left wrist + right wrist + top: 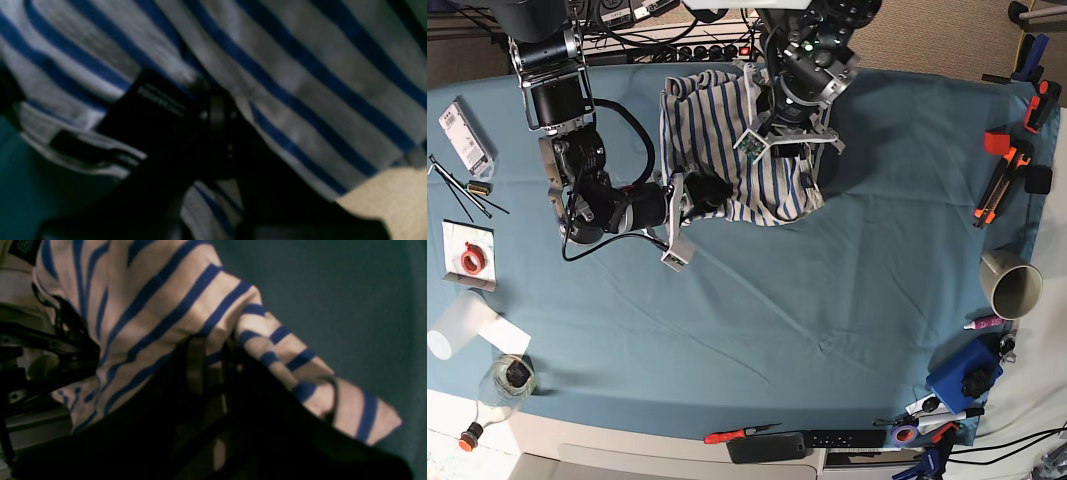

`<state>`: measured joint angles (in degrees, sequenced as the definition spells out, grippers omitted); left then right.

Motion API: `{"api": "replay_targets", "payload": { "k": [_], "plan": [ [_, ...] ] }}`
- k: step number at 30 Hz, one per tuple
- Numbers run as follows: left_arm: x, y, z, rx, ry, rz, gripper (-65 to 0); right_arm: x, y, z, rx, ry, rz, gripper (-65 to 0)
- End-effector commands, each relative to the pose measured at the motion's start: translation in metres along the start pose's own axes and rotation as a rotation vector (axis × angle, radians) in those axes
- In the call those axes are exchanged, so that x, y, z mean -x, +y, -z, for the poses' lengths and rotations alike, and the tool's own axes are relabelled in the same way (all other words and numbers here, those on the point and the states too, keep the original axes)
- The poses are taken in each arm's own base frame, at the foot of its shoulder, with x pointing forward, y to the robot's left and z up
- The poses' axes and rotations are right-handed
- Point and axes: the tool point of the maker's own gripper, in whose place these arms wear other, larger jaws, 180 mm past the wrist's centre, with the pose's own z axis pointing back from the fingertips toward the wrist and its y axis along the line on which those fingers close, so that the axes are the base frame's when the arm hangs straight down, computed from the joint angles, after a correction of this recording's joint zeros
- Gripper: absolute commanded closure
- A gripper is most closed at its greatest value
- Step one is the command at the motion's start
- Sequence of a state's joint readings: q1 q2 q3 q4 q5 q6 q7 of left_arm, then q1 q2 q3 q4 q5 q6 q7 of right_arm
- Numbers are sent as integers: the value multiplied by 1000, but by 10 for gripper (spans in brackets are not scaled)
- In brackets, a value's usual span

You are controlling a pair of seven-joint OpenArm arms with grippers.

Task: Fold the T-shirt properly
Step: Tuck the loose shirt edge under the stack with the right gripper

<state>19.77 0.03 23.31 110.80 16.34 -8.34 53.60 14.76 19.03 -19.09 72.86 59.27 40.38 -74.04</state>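
— Where is the T-shirt (727, 150) right now?

— Bunched up near the far edge of the teal table cloth (827, 300), roughly in the middle. It hangs between the two arms, lifted rather than lying flat, with the blue stripes running in folds.

— And the left gripper (777, 125)?

— It sits above the shirt's far right part, jaws clenched tight with striped fabric draped all round it. In the left wrist view the cloth fills most of the picture and the dark fingers (206, 113) are buried in it, so it looks pinched on the T-shirt.

— The right gripper (702, 190)?

— It reaches in from the side, at the shirt's near left edge. Its jaws are partly closed, and the right wrist view shows the fabric bulging over the dark fingers (196, 363), a sleeve trailing off beyond. I'd say it grasps the T-shirt too.

— Anything else about?

— A grey cup (1012, 283) lies on its side at the right edge, orange-and-black clamps (1007, 170) farther back, and a red-handled screwdriver (739, 434) along the near edge.
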Motion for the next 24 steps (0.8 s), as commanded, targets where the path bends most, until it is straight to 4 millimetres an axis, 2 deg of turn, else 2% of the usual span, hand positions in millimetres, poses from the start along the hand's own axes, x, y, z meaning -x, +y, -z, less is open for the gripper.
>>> {"api": "replay_targets", "payload": {
  "k": [1,5,10,14,17,20,24],
  "plan": [
    [14,10,1,-53,61,2,0,15,-13,-5,56,83,-6,-120],
    [7,16,-3,-82,39,-17,0,8,-14,-8,59,72,-15,-121],
    [-15,30,-25,-118,-24,-39,0,-24,-2,-22,0,-20,-28,-121],
    [-46,50,-58,-185,-155,-122,0,-59,5,-51,25,-143,-93,-120],
    [-58,59,-79,-223,-229,-189,0,-86,10,-83,88,-252,-143,-121],
    [-56,62,-92,-247,-244,-203,0,-98,7,-112,168,-327,-180,-120],
    [-34,68,-98,-326,-176,-172,0,-85,-5,-132,217,-371,-128,-121]
  ]
}}
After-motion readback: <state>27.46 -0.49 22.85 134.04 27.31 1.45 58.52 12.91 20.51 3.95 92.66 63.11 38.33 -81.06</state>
